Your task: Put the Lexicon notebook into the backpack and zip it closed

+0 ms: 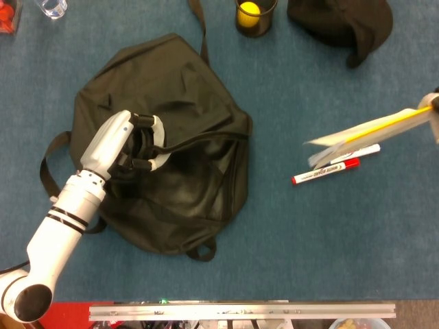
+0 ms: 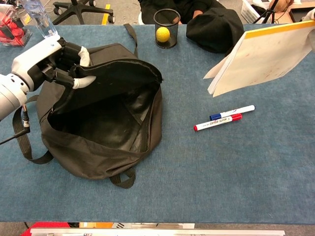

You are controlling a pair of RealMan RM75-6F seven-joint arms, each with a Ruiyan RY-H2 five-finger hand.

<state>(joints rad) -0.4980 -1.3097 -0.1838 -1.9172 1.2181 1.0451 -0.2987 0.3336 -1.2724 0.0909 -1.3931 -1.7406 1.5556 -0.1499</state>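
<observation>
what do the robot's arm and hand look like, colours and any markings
The left arm is a glossy white tube with thin black bands just behind the wrist and a rounded joint with a dark end cap near the bottom edge. The left hand has a ribbed silver-white back, black fingers with white pads, and a thin black cable hanging below the wrist. The right hand barely shows at the frame edge, so its look cannot be told.

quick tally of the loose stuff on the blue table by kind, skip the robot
black fabric backpack: 1
yellow-edged white notebook: 1
marker pens, one red-capped and one blue-capped: 2
black mesh cup holding a yellow ball: 1 cup, 1 ball
black cloth cap: 1
clear plastic bottle: 1
red items at the far left corner: count unclear
total: 8
</observation>
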